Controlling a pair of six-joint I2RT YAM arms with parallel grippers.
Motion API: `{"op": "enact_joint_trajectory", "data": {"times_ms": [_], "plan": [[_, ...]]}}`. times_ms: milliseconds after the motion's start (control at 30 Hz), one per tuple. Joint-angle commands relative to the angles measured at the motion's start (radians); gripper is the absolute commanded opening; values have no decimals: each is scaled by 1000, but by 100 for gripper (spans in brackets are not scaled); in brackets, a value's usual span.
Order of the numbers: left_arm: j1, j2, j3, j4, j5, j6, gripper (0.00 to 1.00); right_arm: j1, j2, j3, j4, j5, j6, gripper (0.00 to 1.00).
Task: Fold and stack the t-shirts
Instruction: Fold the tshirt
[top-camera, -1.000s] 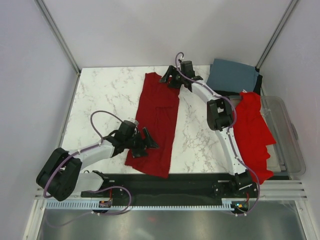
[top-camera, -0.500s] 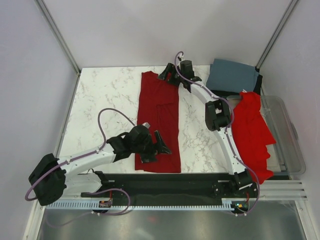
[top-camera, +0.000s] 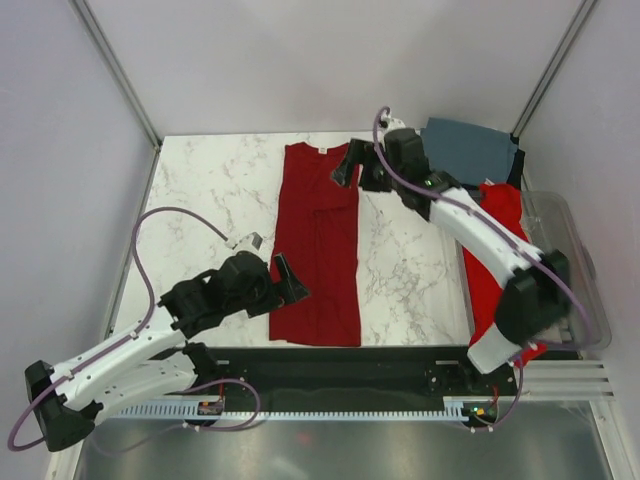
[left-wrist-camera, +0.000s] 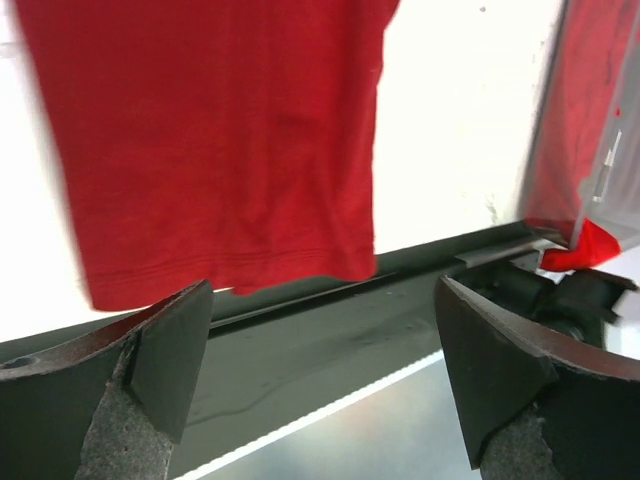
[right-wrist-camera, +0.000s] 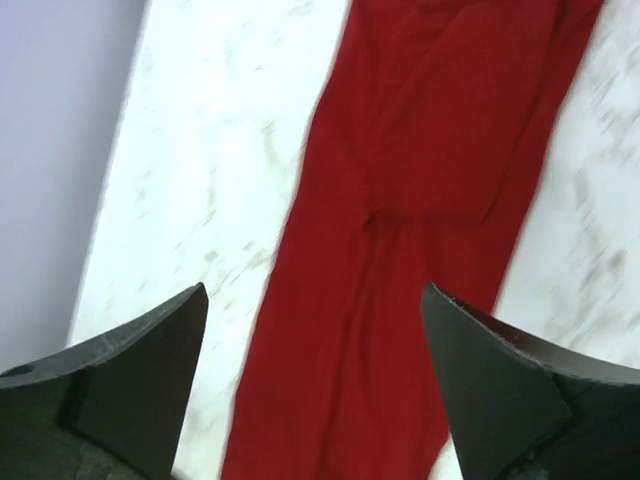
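The left fingers were spread wide with nothing between them, sitting at the near left edge of the crimson shirt, close to its near hem. They weren't touching the cloth. That shirt lay flat on the table, folded into a long narrow strip running from the near edge toward the back. Off to the right, well apart from it, the red shirt was bunched up and draped over the near-side rim of a clear bin. At the far end of the crimson strip, the right fingers were wide open too, gripping nothing, over its far right corner. Further back in the far right corner, the grey shirt lay folded, just beyond the red one.
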Motion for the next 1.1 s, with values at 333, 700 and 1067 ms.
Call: {"op": "enact_joint_trajectory", "data": {"times_ms": [333,700,1067], "plan": [[4,-200,-181,-230,-167,-69,88,700,-778,-999,-108,353,655,67],[4,-194,-287,-184,-167,-129,81,807,-657,-1086,30,444,692,53],[4,-88,-364,-29,-118,-132,75,805,-575,-1131,95,465,682,44]]}}
